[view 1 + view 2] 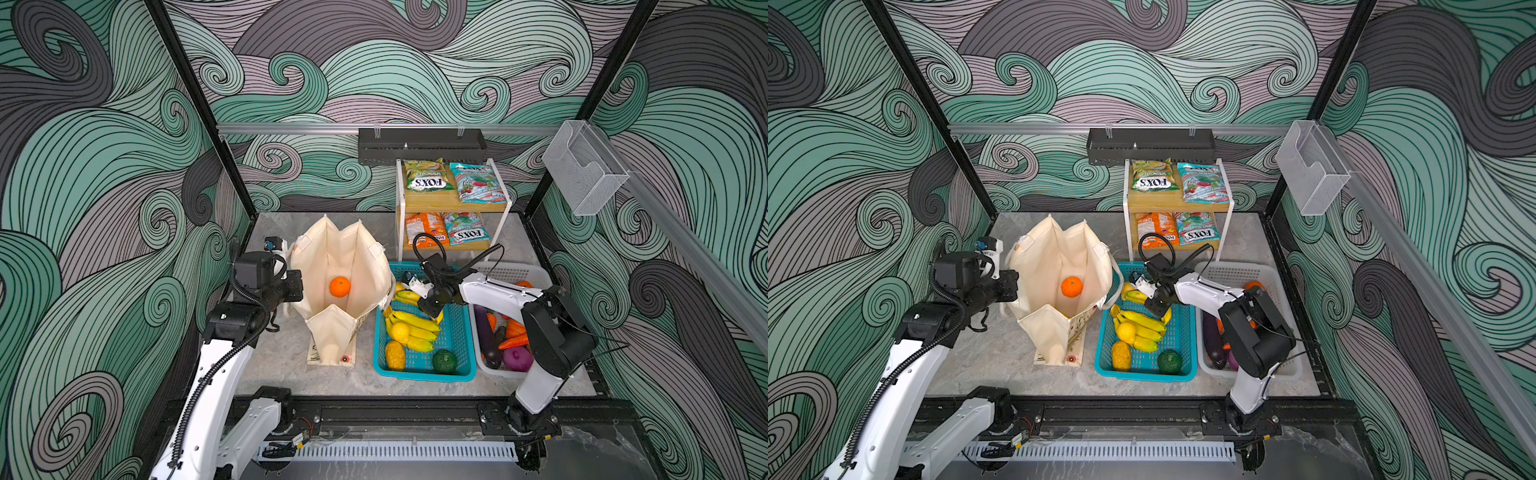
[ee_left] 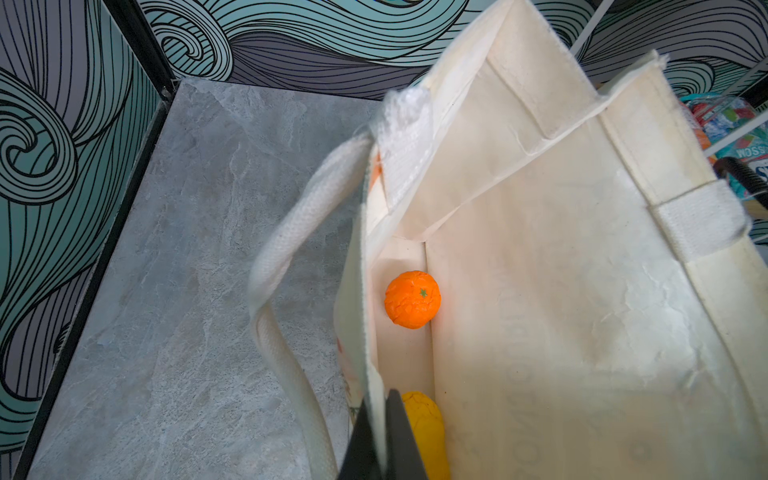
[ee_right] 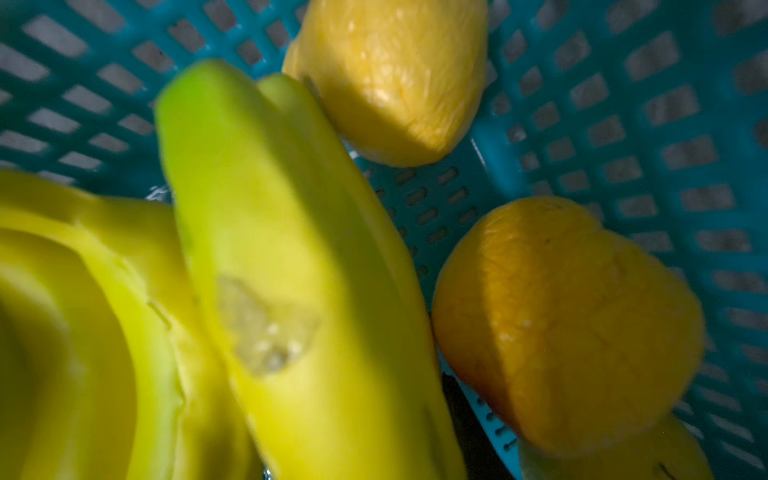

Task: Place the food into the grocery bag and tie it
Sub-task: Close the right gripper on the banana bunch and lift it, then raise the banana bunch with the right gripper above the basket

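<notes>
Now, orange (image 1: pixel 340 286) inside grocery bag (image 1: pixel 365 257)

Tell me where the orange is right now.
In both top views the orange lies on the floor of the open grocery bag, left of centre, with the teal basket just to the bag's right.

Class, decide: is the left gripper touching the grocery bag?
Touching. The left wrist view shows the left gripper shut on the grocery bag, its wall pinched between the dark fingers.
</notes>
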### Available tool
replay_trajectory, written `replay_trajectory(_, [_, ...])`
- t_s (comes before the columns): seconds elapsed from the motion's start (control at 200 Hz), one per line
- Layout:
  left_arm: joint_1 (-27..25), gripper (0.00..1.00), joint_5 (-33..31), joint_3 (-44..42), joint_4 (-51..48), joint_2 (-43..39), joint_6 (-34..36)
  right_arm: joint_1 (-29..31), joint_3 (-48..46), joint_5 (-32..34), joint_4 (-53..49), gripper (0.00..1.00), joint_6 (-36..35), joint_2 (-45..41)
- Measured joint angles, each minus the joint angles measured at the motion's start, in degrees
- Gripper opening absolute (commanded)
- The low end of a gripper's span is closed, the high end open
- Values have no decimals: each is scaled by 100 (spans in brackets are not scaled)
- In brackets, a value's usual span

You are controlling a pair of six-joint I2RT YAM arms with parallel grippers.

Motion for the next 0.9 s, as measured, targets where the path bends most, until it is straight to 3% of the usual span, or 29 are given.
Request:
replay_trajectory(0.405, [0, 0, 2, 0, 2, 0, 0, 0, -61, 20, 28, 23, 118, -1255])
replay_trajectory(0.901, [0, 0, 0, 0, 0, 0, 0, 2, -212, 122, 179, 24, 118, -1185])
